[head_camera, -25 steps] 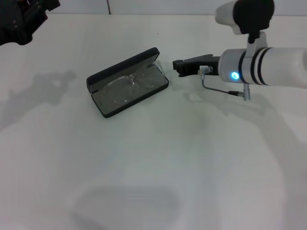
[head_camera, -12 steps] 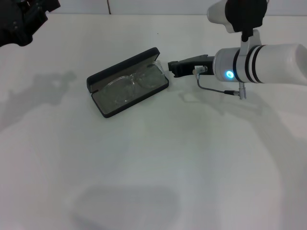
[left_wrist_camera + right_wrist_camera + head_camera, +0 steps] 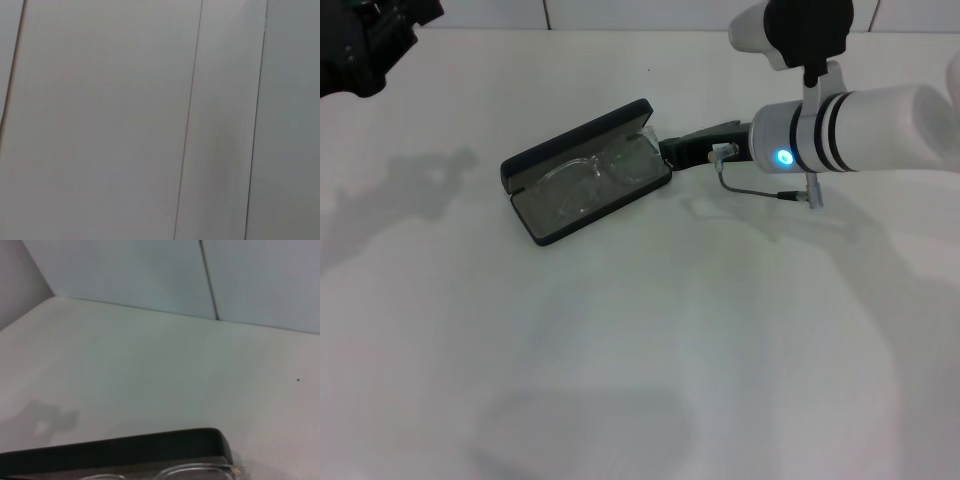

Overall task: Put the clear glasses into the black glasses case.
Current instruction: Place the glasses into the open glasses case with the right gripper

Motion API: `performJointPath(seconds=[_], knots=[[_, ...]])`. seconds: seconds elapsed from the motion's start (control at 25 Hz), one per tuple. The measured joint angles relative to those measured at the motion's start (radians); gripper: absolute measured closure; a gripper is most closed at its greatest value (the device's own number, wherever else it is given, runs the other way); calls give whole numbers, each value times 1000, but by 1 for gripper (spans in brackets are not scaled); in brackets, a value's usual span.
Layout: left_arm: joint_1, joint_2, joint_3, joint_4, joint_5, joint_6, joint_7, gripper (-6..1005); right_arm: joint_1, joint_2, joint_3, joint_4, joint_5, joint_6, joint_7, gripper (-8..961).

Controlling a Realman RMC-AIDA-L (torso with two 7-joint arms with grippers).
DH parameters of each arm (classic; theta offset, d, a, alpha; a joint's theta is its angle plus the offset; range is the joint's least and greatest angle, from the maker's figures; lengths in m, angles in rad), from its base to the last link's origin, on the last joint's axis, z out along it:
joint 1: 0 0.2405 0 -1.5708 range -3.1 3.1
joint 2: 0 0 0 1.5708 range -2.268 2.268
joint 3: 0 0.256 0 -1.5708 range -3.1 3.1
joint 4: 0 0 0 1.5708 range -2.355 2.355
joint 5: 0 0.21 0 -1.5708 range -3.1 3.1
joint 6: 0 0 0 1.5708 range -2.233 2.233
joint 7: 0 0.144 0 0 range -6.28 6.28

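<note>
The black glasses case [image 3: 570,142] lies open on the white table, its lid raised on the far side. The clear glasses [image 3: 588,177] rest inside it on the grey lining, lenses side by side. My right gripper [image 3: 672,152] is low over the table, right at the case's right end and pointing at it. The right wrist view shows the case lid [image 3: 125,450] and one corner of the clear glasses [image 3: 200,472] close up. My left gripper [image 3: 365,40] is parked at the far left corner, away from the case.
The white table [image 3: 640,330] spreads wide around the case. A pale wall [image 3: 250,275] rises behind the table's far edge. The left wrist view shows only plain wall panels [image 3: 100,120].
My right arm has slid left, bringing its gripper from a short gap away up to the case's right end. Case, glasses and left arm have not moved.
</note>
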State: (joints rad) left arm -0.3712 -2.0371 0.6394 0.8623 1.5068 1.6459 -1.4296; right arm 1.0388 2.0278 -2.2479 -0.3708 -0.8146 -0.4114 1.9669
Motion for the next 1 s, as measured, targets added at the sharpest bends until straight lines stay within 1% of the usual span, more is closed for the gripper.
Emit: performJointPath(seconds=[0.28, 0.4, 0.48, 0.6, 0.68, 0.84, 1.0], knots=[[2, 0, -3, -1, -2, 0, 10, 942, 19, 0, -43, -44, -5, -9, -26, 925], [2, 0, -3, -1, -2, 0, 10, 942, 18, 0, -50, -55, -6, -10, -38, 923], [2, 0, -4, -1, -2, 0, 11, 942, 4, 0, -41, -66, -5, -9, -41, 922], [6, 2, -4, -1, -2, 0, 11, 943, -12, 0, -19, -74, -5, -10, -44, 920], [11, 4, -4, 2, -4, 0, 11, 943, -34, 0, 35, -84, -6, -25, -75, 918], [16, 8, -5, 8, -7, 1, 10, 943, -64, 0, 81, -116, -7, -20, -134, 916], [11, 9, -5, 8, -7, -1, 11, 943, -79, -1, 127, -88, -8, -14, -150, 913]])
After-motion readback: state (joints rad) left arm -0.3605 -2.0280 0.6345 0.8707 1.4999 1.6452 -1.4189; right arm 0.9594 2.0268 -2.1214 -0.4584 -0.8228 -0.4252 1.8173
